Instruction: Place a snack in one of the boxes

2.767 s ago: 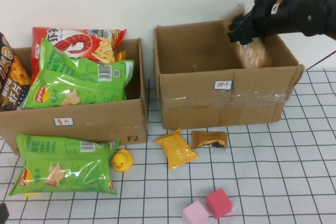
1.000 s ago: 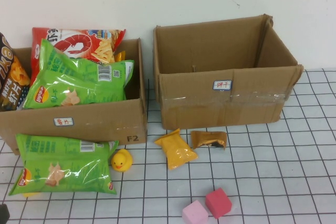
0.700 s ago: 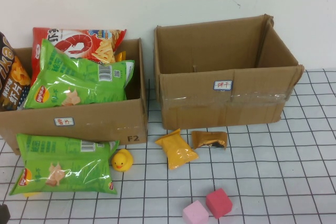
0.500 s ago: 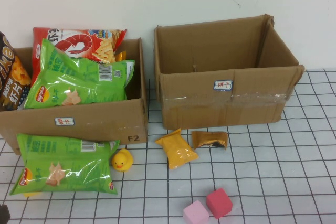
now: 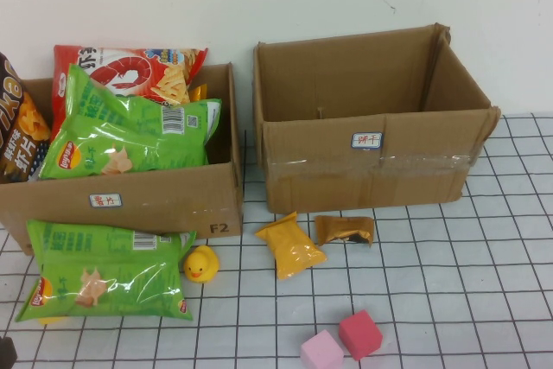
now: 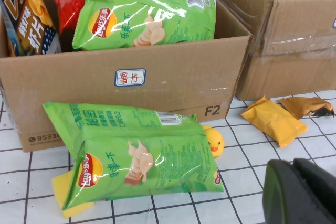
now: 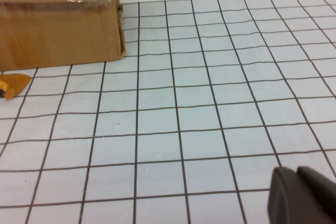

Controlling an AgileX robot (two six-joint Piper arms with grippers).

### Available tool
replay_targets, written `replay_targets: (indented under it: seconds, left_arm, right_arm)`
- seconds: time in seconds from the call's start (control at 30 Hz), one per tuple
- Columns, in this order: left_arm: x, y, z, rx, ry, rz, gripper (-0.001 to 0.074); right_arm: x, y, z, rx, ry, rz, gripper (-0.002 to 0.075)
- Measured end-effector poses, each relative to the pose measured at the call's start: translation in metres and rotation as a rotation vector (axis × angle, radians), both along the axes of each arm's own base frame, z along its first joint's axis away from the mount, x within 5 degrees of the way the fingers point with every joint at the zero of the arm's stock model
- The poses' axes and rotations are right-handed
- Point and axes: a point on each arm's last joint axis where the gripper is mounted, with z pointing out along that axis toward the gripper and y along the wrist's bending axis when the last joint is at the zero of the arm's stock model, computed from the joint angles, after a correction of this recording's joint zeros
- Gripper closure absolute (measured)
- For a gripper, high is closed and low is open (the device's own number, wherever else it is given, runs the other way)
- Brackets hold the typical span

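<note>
Left claw (image 6: 302, 192) sits high over the counter (image 5: 449, 283) near the green chip bag (image 5: 104, 270); right claw (image 7: 304, 195) is over bare grid. Both are shut and empty. Yellow pack (image 5: 290, 245) and brown pack (image 5: 344, 230) lie on the counter just in front of the right box (image 5: 371, 166). Left box (image 5: 130, 200) holds chip bags. We see nothing inside the right box.

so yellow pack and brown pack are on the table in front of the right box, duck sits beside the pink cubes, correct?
Not quite. The duck sits beside the green chip bag in front of the left box, apart from the pink cubes; the high view shows it. The yellow pack and brown pack do lie before the right box. Both grippers are off to the sides, out of the high view.
</note>
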Motion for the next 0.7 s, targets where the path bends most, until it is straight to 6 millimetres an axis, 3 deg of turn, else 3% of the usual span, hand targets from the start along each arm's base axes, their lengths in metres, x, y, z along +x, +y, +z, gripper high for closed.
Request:
replay_targets:
  seconds: [0.6,0.7]
  left_arm:
    - [0.0001,0.0,-0.0006,0.0,0.002,0.0,0.0736]
    - [0.0007,0.0038,-0.0061,0.065,-0.012,0.026,0.0736]
  right_arm:
    - [0.0,0.0,-0.0001,-0.001,0.002,0.001,0.0727]
    - [-0.0001,0.0,-0.0002,-0.001,0.002,0.001,0.0727]
